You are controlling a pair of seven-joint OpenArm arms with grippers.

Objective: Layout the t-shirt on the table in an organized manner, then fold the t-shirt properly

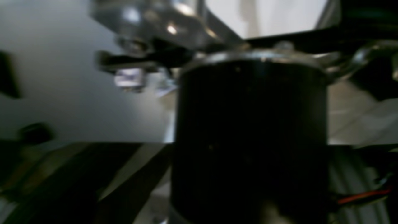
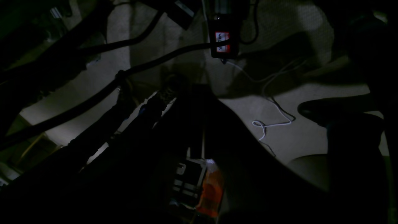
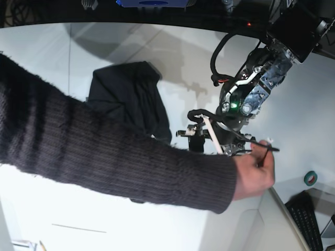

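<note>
Black t-shirt (image 3: 128, 94) lies crumpled on the table (image 3: 47, 47), nothing folded (right tool shut unseen, left tool (image 3: 209, 130) unclear)

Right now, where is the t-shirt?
In the base view the t-shirt lies crumpled on the table, left of centre, behind a person's sleeve.

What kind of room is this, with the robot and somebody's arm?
Probably a robot lab or workshop. A robot arm with bare wiring stands on a big white table, a person's hand works on it with a small tool, and cables trail across the floor.
</note>
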